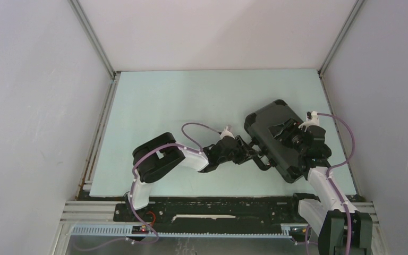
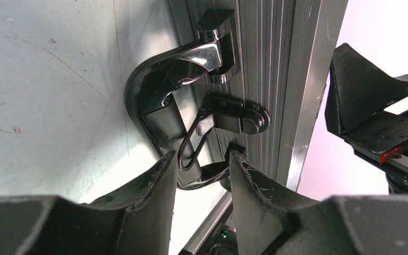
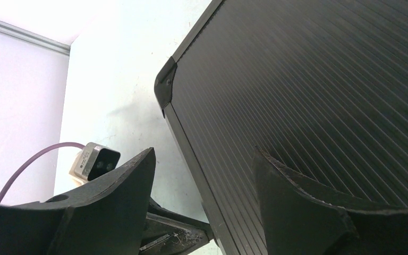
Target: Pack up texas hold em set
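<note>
Black case point(image 1: 276, 133) lies closed on the right of the bench point(image 1: 180, 101). Left tool point(image 2: 199, 159), unclenched, flanks the latch point(image 2: 234, 114) beside the handle point(image 2: 154, 106). Right tool point(image 3: 204, 154) hangs released over the lid's edge.

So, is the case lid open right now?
No, in the top view the black hard case lies flat on the table, closed, with only its outer shell visible.
</note>
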Robot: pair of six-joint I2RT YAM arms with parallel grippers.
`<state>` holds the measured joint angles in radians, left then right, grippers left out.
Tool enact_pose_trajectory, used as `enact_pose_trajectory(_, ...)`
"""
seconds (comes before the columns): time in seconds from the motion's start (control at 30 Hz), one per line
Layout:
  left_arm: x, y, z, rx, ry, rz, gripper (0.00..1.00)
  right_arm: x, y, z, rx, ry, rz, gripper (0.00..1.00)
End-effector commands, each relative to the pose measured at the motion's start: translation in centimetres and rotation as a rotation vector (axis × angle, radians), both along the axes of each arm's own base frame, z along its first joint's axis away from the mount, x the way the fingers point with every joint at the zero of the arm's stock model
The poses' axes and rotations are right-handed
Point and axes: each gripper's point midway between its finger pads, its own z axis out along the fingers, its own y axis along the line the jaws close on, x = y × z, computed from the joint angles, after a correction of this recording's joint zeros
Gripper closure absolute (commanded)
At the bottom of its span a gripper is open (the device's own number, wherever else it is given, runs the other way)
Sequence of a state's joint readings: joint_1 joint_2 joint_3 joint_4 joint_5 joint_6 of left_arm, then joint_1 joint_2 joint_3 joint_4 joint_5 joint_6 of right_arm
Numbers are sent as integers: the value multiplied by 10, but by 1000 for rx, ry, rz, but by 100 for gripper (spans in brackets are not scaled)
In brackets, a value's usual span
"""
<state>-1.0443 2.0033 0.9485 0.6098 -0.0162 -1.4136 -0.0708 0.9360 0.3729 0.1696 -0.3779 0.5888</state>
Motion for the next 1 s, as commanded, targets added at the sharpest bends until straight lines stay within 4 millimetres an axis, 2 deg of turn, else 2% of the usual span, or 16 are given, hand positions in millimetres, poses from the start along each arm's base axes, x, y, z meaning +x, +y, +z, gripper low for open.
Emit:
enact_pose_trajectory(0.0, 5, -25, 46, -111, -70, -46, 55, -38, 5, -62, 3, 255, 23, 24)
enact_pose_trajectory(0.1, 2, -22, 42, -118, -43, -41, 53, -39, 5, -62, 3, 256, 24, 24)
enact_pose_trajectory(0.17, -2, -17, 33, -111, -5, -25, 52, -39, 6, -62, 3, 256, 25, 24)
enact_pose_trajectory(0.33, -3, -19, 22, -134, 36, -21, 56, -39, 6, -62, 5, 258, 26, 24)
enact_pose_trajectory(0.5, 4, -22, 32, -126, -18, -27, 62, -39, 6, -63, 4, 259, 28, 24)
enact_pose_trajectory(0.7, 10, -29, 44, -124, -58, -41, 82, -39, 7, -63, 4, 259, 30, 24)
enact_pose_trajectory(0.97, 19, -38, 54, -117, -91, -53, 82, -39, 8, -63, 3, 261, 34, 24)
